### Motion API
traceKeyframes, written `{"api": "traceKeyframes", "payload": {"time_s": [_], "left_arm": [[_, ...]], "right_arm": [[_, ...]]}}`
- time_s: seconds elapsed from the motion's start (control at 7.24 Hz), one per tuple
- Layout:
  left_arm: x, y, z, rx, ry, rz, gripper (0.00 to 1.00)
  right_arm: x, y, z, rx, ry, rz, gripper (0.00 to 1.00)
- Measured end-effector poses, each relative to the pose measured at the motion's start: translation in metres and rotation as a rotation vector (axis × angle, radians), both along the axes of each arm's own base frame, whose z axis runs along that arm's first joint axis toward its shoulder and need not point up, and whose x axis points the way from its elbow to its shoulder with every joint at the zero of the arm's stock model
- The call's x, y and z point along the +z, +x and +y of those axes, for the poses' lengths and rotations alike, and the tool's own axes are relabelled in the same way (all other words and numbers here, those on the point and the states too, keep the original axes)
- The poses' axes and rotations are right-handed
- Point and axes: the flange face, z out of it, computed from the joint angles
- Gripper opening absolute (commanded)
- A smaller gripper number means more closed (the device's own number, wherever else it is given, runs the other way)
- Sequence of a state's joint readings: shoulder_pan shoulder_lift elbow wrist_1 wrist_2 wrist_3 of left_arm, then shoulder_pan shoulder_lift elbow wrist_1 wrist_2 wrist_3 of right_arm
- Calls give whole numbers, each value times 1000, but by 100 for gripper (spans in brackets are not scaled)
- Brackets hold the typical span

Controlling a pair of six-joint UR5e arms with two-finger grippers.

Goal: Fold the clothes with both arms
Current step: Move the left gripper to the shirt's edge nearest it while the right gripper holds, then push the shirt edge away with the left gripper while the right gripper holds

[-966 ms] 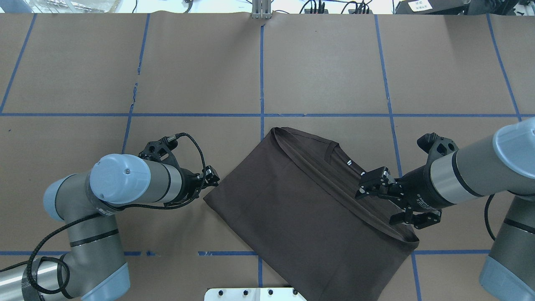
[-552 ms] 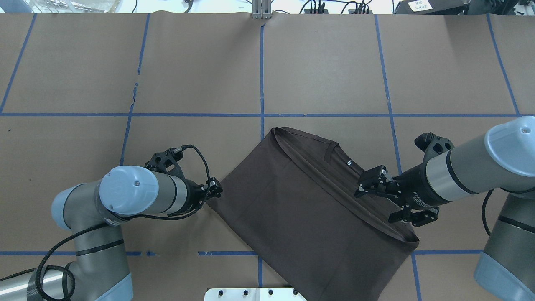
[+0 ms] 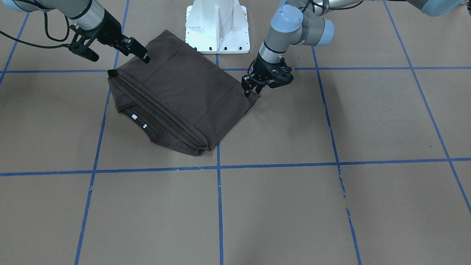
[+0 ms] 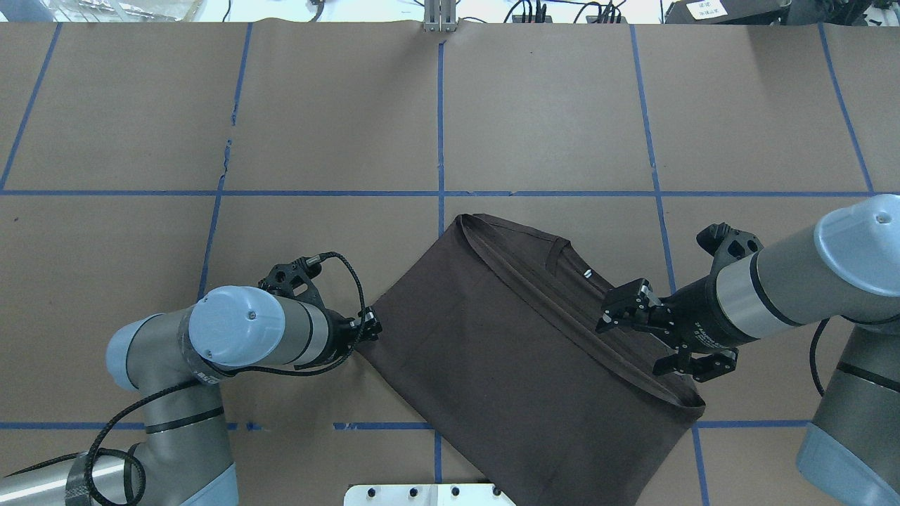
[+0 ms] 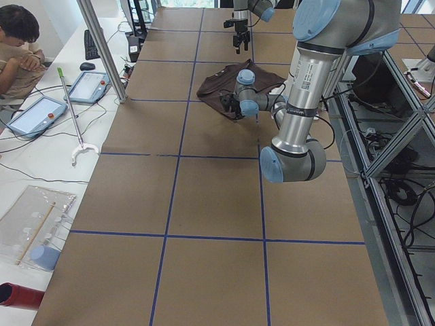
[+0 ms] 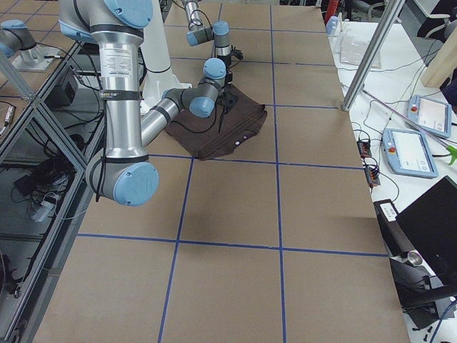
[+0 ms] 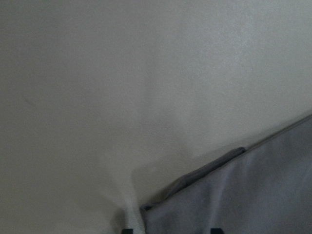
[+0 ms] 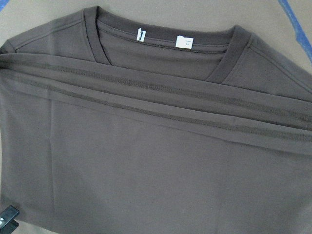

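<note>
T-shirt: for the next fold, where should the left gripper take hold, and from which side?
Grip the T-shirt at the folded corner that points toward the left gripper. Come in low from the robot's left, over the table. The stacked layers end there in one thin, flat edge. The wrist view shows that corner between the open fingertips, so a pinch would probably catch every layer.

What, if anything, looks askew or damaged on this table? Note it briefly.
The folded dark brown cotton T-shirt lies diagonally across the blue tape grid lines, not squared to them. The blue tape is worn and broken in places along one line.
</note>
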State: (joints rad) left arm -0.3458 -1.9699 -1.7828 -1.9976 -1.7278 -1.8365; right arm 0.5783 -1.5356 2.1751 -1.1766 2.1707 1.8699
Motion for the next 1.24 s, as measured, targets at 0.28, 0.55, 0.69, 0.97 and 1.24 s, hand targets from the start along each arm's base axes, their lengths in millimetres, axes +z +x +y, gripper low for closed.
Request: {"api": "traceKeyframes", "payload": {"time_s": [0.28, 0.55, 0.69, 0.97, 1.24], "left_arm": [[1, 1, -3, -5, 1, -4, 0], [-3, -16, -26, -43, 10, 5, 0], [-4, -34, -52, -82, 28, 4, 0], [-3, -67, -135, -174, 99, -26, 0], [-13, -68, -261, -292, 138, -37, 0]], "right_arm": [[-2, 0, 1, -2, 2, -4, 100], [-5, 0, 0, -2, 5, -10, 100], [-8, -2, -1, -1, 10, -17, 100], [-14, -4, -3, 2, 19, -26, 100], [-18, -12, -7, 7, 29, -33, 100]]}}
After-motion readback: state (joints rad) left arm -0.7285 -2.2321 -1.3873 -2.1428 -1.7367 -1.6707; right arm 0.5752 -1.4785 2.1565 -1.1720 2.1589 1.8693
